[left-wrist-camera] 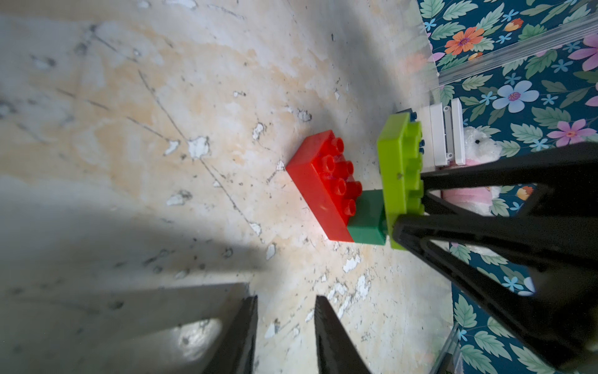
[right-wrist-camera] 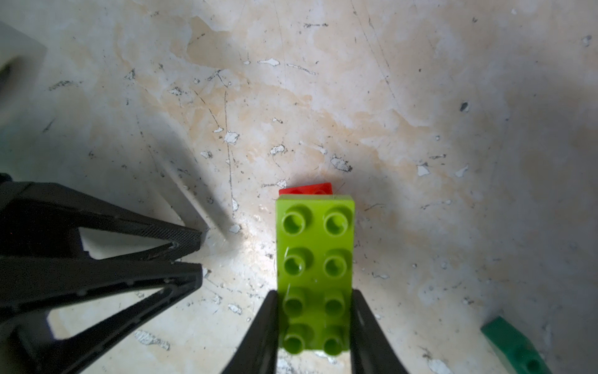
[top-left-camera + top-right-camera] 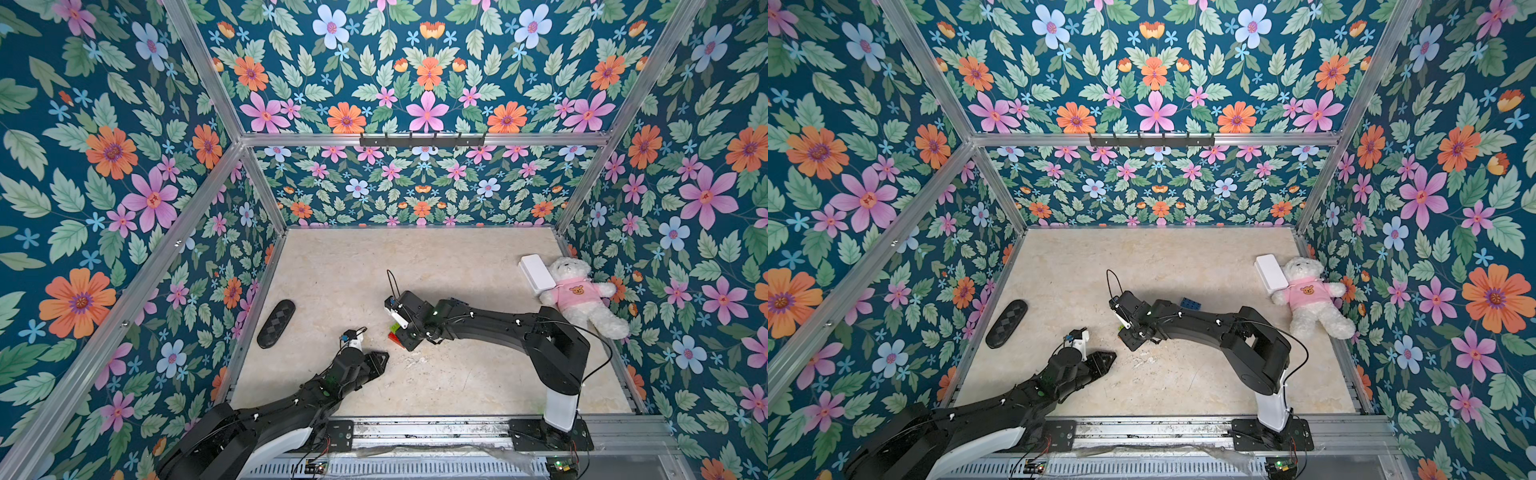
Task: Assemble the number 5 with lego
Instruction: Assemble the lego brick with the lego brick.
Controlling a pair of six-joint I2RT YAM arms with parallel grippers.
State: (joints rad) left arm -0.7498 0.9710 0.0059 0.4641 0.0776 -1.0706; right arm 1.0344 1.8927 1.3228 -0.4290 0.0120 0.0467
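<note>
A red lego brick (image 1: 323,184) lies studs-up on the table. One dark-green brick (image 1: 369,217) sits on its end. On top of that rests the lime-green brick (image 2: 315,252), and my right gripper (image 2: 314,293) is shut on its sides. Both top views show only slivers of this stack (image 3: 392,332) (image 3: 1121,328) under the right gripper. My left gripper (image 1: 286,301) rests low by the table a short way from the stack, its jaws slightly open and empty. Another dark-green brick (image 2: 514,346) lies loose nearby. A blue brick (image 3: 1191,304) lies behind the right arm.
A white box (image 3: 537,272) and a teddy (image 3: 582,297) in a pink top lie at the far right, against the wall. A black oval object (image 3: 276,324) lies by the left wall. Floral walls enclose the table on three sides.
</note>
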